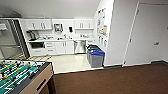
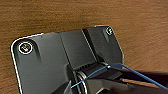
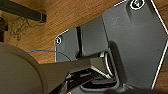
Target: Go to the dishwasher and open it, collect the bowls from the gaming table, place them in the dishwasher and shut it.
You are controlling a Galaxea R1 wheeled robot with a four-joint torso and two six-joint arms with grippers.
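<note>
One long stretch of brown carpet lies between the robot and the kitchenette in the head view, and the dishwasher sits far off at about twelve o'clock, its steel front shut, tucked under the tabletop among white cabinets. Watch the hazards: the foosball table crowds in at eight o'clock, and its near corner could catch the base if the drive swings wide to that side; the blue-lidded bins stand at one o'clock, just beside the dishwasher, and I judge they could be clipped on the approach or could leave little room for the door to drop open. The change from carpet to the pale kitchen floor could also jolt the base. No bowls to be made out here. Over to the left wrist view: dark robot plate, a thin blue cable, wood-toned floor beneath; the left claw's state I cannot tell. Right wrist view: much the same, plate and arm over the wood-toned floor, a dark bar near one corner; again I cannot tell whether that claw is open or closed. Both claws hang low by the robot, well apart from the dishwasher.
</note>
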